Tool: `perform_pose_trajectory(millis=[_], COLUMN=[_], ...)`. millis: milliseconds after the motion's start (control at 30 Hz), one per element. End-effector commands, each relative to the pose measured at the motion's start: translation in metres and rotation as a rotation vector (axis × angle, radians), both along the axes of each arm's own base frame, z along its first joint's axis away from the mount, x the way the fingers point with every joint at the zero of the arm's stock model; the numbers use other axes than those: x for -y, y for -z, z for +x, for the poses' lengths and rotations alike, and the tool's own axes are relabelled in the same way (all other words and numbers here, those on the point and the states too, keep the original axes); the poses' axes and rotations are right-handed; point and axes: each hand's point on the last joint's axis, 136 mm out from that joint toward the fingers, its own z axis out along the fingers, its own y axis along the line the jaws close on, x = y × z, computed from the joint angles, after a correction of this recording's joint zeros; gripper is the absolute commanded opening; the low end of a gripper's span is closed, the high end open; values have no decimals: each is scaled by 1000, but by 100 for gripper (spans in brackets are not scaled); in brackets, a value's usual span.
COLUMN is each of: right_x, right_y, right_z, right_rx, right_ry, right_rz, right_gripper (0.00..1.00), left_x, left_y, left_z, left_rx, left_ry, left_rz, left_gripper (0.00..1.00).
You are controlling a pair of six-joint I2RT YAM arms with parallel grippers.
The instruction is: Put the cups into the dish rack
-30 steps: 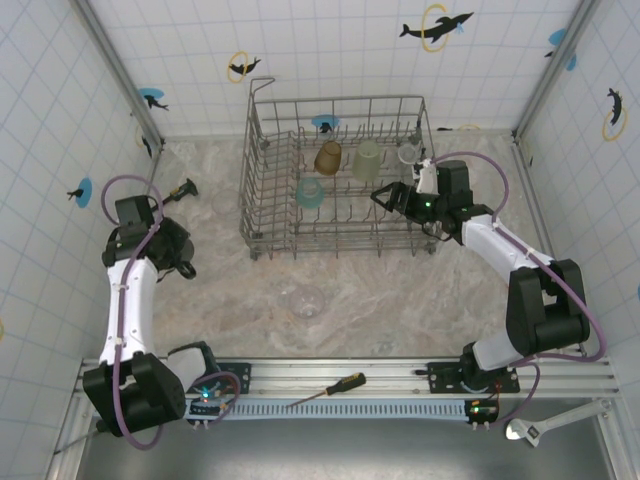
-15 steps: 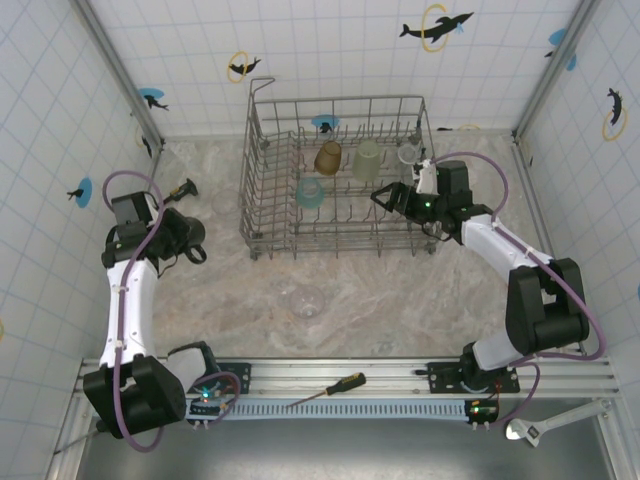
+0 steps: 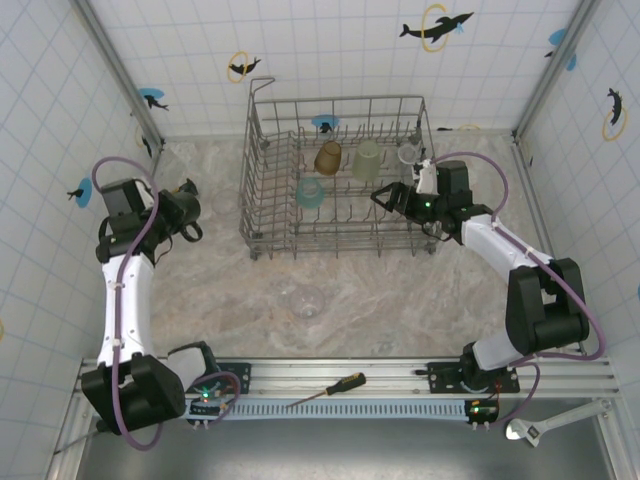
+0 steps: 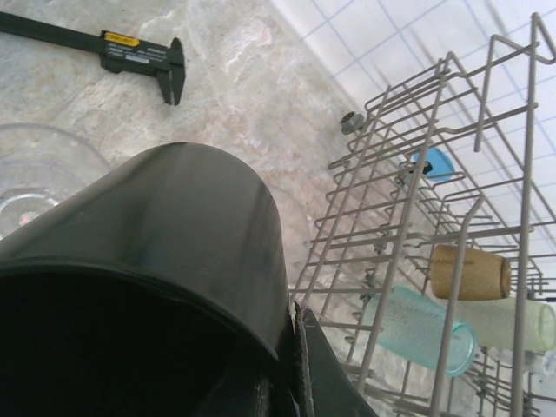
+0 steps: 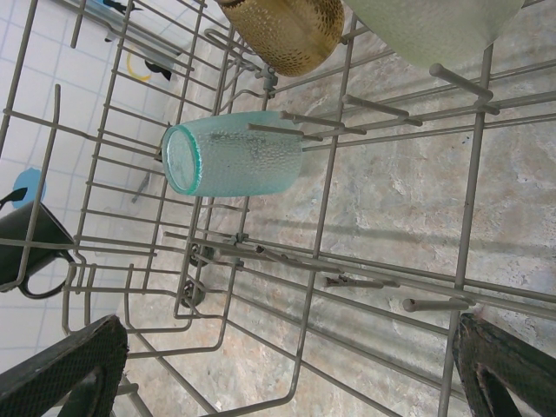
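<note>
From the top camera the step in hand reads as the carry of the dark mug (image 3: 188, 216): the left gripper (image 3: 176, 212) has its jaws pressed onto it near the table's (image 3: 420, 300) left edge, well apart from the dish rack (image 3: 340, 238), which stands at the middle of the far edge. The right gripper (image 3: 385, 195) hangs inside the rack's near right part with jaws spread and nothing between them. Counted here, four cups sit in the rack: one amber cup (image 3: 328, 157), one pale green cup (image 3: 367, 160), one light blue cup (image 3: 308, 190) and one clear cup (image 3: 410, 152) by the far right corner. One more clear tumbler (image 3: 303, 298) stands on the table nearer the front edge, so six cups in all, two of them not yet loaded. The left wrist camera has the mug (image 4: 174, 252) close up, with one caliper (image 4: 122, 50) on the table beyond it and the rack to the right. The next move probably calls for lifting the mug over the rack's left wall and lowering it into a free row of tines before letting go. The right wrist camera shows the gripper's (image 5: 282, 378) fingers wide apart over the rack floor, the blue cup (image 5: 230, 165) standing upside down among the tines
</note>
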Motion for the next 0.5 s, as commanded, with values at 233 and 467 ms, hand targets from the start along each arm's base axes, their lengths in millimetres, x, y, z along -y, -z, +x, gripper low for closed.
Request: perform_pose_trajectory(millis=[233, 467], right_x=[3, 3], right_y=[-6, -11], right_z=[2, 4], right_rx=[26, 29], right_ry=[3, 1], right_rz=[8, 21], right_gripper=[100, 100], left_x=[16, 24], left_y=[-83, -116], left_z=[28, 30], left_rx=[288, 389], left_ry=[100, 144], left_rz=[-42, -72], left_gripper=[0, 0])
